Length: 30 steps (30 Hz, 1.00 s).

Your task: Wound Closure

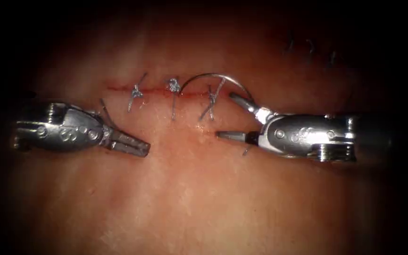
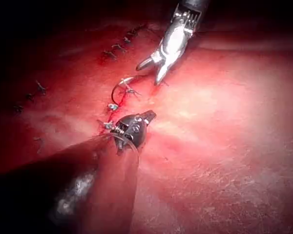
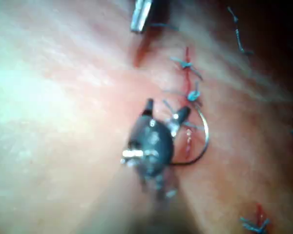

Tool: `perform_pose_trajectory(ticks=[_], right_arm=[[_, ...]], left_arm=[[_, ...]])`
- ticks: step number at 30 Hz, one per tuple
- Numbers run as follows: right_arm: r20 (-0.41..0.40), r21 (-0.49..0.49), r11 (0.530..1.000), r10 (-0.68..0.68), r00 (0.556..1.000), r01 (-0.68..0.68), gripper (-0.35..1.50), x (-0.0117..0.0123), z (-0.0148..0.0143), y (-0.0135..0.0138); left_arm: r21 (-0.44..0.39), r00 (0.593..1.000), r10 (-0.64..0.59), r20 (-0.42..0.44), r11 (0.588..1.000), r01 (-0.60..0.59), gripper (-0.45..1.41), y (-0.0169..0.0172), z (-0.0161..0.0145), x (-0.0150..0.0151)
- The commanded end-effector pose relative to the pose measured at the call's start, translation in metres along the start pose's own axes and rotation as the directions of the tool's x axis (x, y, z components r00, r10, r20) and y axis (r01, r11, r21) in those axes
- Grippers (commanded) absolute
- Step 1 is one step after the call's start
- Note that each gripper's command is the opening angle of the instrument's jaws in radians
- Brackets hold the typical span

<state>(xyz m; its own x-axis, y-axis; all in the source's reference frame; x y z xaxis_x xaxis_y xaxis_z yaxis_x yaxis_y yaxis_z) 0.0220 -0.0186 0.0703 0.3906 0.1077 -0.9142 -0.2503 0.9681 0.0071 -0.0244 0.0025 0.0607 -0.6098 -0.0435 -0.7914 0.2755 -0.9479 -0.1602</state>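
The tissue (image 1: 189, 189) has a short horizontal cut (image 1: 119, 88) carrying three knotted stitches (image 1: 173, 85). The curved needle (image 1: 213, 74) arcs above the cut. Its left end meets the tissue at the cut beside the middle knot, and its right end lies against the upper jaw of my right tool (image 1: 225, 115). That tool's jaws stand wide open below the cut, holding nothing. My left tool (image 1: 140, 147) lies lower left of the cut, shut on a cut piece of thread. The needle (image 2: 116, 91) and left tool (image 2: 147, 117) also show in the left wrist view. The right wrist view shows the needle (image 3: 205, 139) beside the right tool (image 3: 167, 107).
Cut thread tails (image 1: 130, 101) hang down from the knots, and one loose strand (image 1: 104, 111) sticks out of the left tool's jaws. Another row of dark stitches (image 1: 310, 47) sits at the far upper right. Red fluid lines the cut.
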Motion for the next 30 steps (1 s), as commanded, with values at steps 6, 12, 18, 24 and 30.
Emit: perform_pose_trajectory(ticks=[6, 12, 18, 24, 30], right_arm=[[-0.002, -0.032, 0.999, 0.014, 1.0, -0.014, 1.48, -0.0005, -0.0001, 0.0008], [-0.005, -0.034, 0.999, 0.019, 1.0, -0.019, 1.48, -0.0008, -0.0003, 0.0009], [-0.008, -0.041, 0.999, 0.025, 1.0, -0.025, 1.48, -0.0012, -0.0004, 0.0011], [-0.008, -0.043, 0.999, 0.029, 1.0, -0.029, 1.48, -0.0014, -0.0004, 0.0008], [-0.009, -0.043, 0.998, 0.033, 0.999, -0.034, 1.48, -0.0014, -0.0004, 0.0007]], left_arm=[[0.088, 0.993, -0.113, -0.019, 0.99, 0.114, 0.37, 0.0011, 0.0012, -0.005], [0.15, 0.963, -0.262, -0.068, 0.951, 0.269, 0.94, 0.0021, 0.0021, -0.0094], [0.213, 0.938, -0.339, -0.074, 0.913, 0.347, 1.03, 0.0036, -0.0004, -0.0113], [0.223, 0.926, -0.353, -0.13, 0.9, 0.375, 1.03, 0.0076, -0.0046, -0.011], [0.229, 0.922, -0.363, -0.133, 0.894, 0.385, 1.03, 0.0097, -0.0081, -0.01]])
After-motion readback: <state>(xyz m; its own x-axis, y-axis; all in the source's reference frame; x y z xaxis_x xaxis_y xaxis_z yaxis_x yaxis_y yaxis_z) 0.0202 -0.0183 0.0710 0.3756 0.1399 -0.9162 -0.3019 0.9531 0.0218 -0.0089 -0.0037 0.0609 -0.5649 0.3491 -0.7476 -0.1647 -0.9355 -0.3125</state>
